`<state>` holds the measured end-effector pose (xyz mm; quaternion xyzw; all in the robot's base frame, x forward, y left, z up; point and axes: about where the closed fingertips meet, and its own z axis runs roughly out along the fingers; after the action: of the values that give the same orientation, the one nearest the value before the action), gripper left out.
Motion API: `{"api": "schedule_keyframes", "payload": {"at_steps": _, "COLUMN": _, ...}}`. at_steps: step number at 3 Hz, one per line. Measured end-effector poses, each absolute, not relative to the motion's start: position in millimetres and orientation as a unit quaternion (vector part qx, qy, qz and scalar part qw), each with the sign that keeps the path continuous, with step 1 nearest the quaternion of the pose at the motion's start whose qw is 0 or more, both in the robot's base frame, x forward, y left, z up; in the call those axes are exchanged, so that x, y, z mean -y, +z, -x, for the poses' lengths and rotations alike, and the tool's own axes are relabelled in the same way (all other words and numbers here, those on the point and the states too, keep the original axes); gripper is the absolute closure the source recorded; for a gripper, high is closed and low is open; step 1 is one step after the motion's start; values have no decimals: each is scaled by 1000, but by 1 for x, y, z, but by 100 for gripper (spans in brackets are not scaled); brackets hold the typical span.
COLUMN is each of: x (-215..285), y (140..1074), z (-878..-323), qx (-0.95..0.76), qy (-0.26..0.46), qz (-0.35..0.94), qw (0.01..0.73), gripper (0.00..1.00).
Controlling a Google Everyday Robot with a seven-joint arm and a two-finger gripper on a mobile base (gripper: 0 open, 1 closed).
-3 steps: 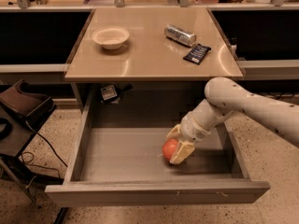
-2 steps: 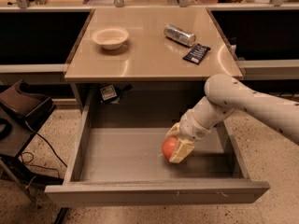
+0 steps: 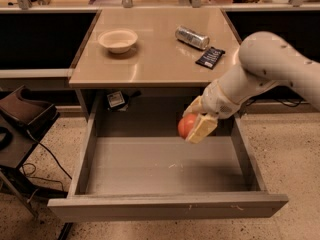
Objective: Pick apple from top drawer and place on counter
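Note:
The red-orange apple (image 3: 186,124) is held in my gripper (image 3: 195,122), which is shut on it. The apple hangs in the air above the open top drawer (image 3: 165,166), off the drawer's flat grey bottom and below the front edge of the counter (image 3: 155,54). My white arm comes in from the upper right, over the drawer's right side. The cream fingers (image 3: 201,129) cover the apple's right half.
On the counter stand a white bowl (image 3: 118,39), a lying silver can (image 3: 192,37) and a dark packet (image 3: 210,57). Dark side shelves flank the counter. A dark chair (image 3: 22,116) with cables stands left of the drawer. A small tag (image 3: 116,99) hangs under the counter.
My gripper has lifted the apple off the drawer bottom, up and towards the counter's front edge. The arm has risen with it.

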<state>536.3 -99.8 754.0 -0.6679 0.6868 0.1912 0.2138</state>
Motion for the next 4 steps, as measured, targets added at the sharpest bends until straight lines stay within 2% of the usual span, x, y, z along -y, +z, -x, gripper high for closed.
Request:
{"api": "schedule_keyframes", "payload": {"at_steps": 2, "x": 131, "y": 825, "z": -620, "qx": -737, "qy": 192, "qz": 597, "qw": 252, "gripper": 100}}
{"api": "schedule_keyframes", "payload": {"at_steps": 4, "x": 168, "y": 871, "z": -678, "qx": -784, "qy": 154, "qz": 525, "qw": 293, "gripper": 100}}
